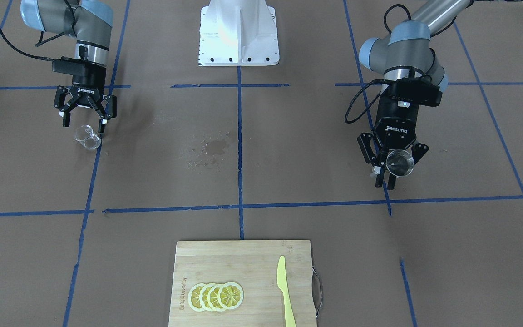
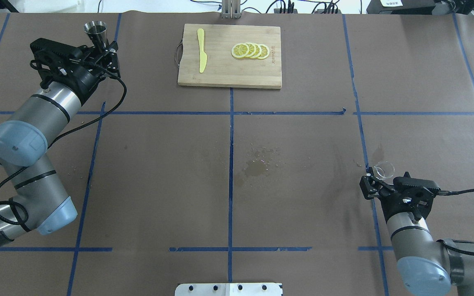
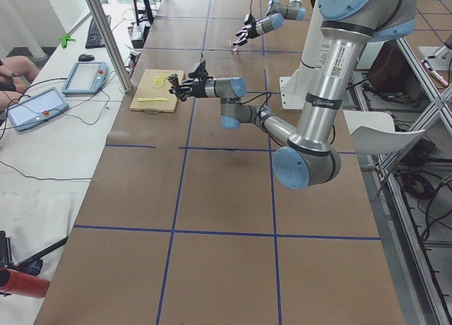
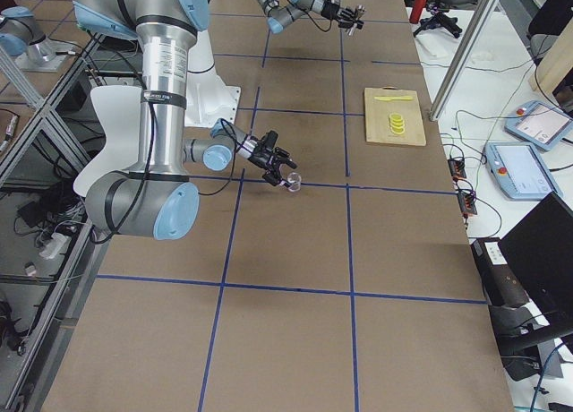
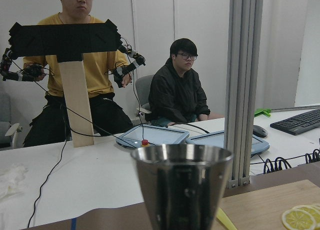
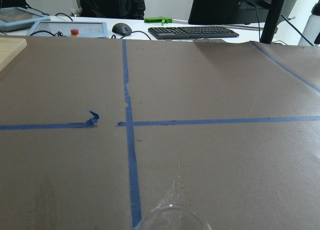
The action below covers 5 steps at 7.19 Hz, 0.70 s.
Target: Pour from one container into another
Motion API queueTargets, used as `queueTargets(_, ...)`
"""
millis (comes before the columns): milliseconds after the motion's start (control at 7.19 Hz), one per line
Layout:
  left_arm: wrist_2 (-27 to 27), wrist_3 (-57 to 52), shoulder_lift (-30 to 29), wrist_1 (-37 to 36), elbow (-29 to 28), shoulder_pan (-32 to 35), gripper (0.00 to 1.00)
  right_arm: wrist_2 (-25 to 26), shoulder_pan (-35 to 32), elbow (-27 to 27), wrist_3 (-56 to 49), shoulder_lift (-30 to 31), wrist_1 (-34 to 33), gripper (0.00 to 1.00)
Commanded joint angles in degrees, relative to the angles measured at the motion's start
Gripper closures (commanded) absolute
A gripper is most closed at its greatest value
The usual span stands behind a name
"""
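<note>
- The glass beaker (image 1: pixel 86 137) sits at about 3 o'clock on the tabletop (image 2: pixel 159 185) in the overhead view. It appears to rest on the brown paper, and I cannot tell whether it holds anything.
- The right tool (image 1: pixel 84 125) hangs just behind the beaker with its fingers spread wide. The beaker lies just past the fingertips, not between them, so it is not gripped.
- The steel jigger (image 1: pixel 400 163) is far off at about 10 o'clock, well apart from the beaker. It stands upright with its wide mouth up.
- The left tool (image 1: pixel 386 177) is clamped on the jigger's lower part. The jigger's foot is clear of the tabletop.
- Progress, as I judge it: the receiving vessel is in hand, and nothing else is done. The beaker has yet to be grasped, lifted, brought across to the jigger and tipped.
- A damp stain (image 2: pixel 255 166) marks the paper at the centre, between the two vessels.
- At 12 o'clock lies a wooden cutting board (image 2: pixel 228 74) with overlapping lemon slices (image 2: pixel 250 50) and a yellow-green knife (image 2: pixel 201 55).
- Writing: each tool's body carries the white word ROBOTIQ. The board has a burnt-in mark along one edge, and the big arms have lettering down them; both are too small to read.
</note>
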<state>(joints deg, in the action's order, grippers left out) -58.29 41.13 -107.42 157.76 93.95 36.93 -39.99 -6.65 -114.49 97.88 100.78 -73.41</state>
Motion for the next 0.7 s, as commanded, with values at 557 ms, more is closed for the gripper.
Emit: queueTargets(557, 0.90, 7.87, 7.72, 0.62, 1.48, -0.01, 1.00, -51.11, -21.04, -16.28, -22.33, 4.25, -0.60, 0.00)
